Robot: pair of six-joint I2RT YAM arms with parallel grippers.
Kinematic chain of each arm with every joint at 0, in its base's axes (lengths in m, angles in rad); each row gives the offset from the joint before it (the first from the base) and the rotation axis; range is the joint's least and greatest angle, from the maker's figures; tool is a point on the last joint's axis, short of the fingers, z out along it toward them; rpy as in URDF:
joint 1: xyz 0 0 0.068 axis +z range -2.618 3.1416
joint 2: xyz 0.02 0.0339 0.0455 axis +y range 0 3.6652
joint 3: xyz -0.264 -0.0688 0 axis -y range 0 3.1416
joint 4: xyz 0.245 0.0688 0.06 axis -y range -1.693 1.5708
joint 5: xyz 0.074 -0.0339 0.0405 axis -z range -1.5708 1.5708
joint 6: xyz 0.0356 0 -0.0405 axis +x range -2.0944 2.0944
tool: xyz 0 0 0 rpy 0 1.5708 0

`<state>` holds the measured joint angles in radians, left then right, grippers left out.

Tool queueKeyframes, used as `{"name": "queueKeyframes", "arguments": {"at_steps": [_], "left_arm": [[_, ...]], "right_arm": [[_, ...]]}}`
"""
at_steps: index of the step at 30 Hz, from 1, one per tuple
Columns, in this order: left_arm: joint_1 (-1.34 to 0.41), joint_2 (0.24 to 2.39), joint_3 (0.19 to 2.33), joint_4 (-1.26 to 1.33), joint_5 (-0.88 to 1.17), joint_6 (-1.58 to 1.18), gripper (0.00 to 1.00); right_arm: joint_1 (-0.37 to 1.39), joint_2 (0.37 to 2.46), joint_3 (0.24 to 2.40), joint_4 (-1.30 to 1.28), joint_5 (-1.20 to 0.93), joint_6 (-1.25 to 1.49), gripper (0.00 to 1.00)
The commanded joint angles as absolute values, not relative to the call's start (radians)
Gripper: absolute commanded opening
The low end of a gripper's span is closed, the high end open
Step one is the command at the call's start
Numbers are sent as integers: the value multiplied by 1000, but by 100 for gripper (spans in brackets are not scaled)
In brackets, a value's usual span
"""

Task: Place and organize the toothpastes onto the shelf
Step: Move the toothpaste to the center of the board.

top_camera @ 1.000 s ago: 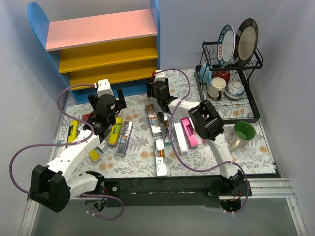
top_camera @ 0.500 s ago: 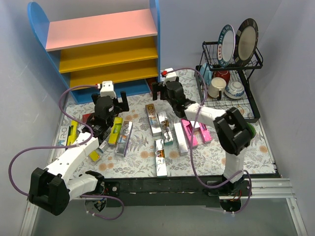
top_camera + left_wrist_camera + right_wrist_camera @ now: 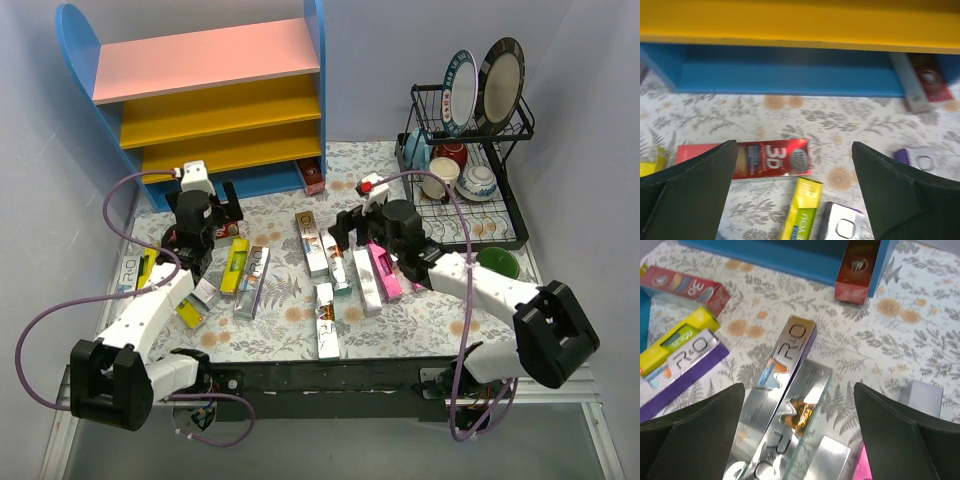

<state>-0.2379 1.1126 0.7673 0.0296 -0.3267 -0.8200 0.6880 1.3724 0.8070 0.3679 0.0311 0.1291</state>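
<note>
The shelf (image 3: 200,58) stands at the back left, with its blue base (image 3: 790,77) close ahead in the left wrist view. One dark red toothpaste box (image 3: 313,177) (image 3: 857,270) rests at the shelf's lower right corner. The other toothpastes lie on the floral mat: silver (image 3: 312,240) (image 3: 785,365), yellow (image 3: 237,266) (image 3: 802,210), magenta (image 3: 384,270) and a red "3D" box (image 3: 770,159). My left gripper (image 3: 215,205) (image 3: 794,165) hangs open and empty above the red box. My right gripper (image 3: 348,228) (image 3: 799,390) is open and empty over the silver boxes.
A black wire dish rack (image 3: 465,180) with plates and cups stands at the back right. A green mug (image 3: 497,262) sits in front of it. Purple cables loop off both arms. Walls close in the left and right sides.
My right gripper opened, left the dark red box at the shelf's lower right corner and pulled back over the silver boxes. My left gripper shifted left, closer to the shelf.
</note>
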Motion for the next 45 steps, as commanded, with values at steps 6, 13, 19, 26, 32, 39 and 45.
{"name": "queueKeyframes", "arguments": {"at_steps": [6,13,19,26,32,39,45], "left_arm": [[126,1265,847,-93,-177,-1069,98],[236,1459,945,-103,-63,-1135,98],[276,1604,992,-106,-26,-1150,98],[276,1625,965,-156,73,-1170,98],[247,1549,911,-195,212,-1216,98],[68,1490,856,-213,268,-1229,98],[-72,1401,854,-213,224,-1201,98]], "right_arm": [[693,1227,692,351,-110,107,98],[699,1193,640,402,-141,107,98],[703,1160,612,408,-121,94,98],[704,1150,600,417,-118,91,98],[706,1152,601,417,-117,90,98],[706,1161,606,411,-118,89,98],[706,1166,611,403,-118,86,97]]}}
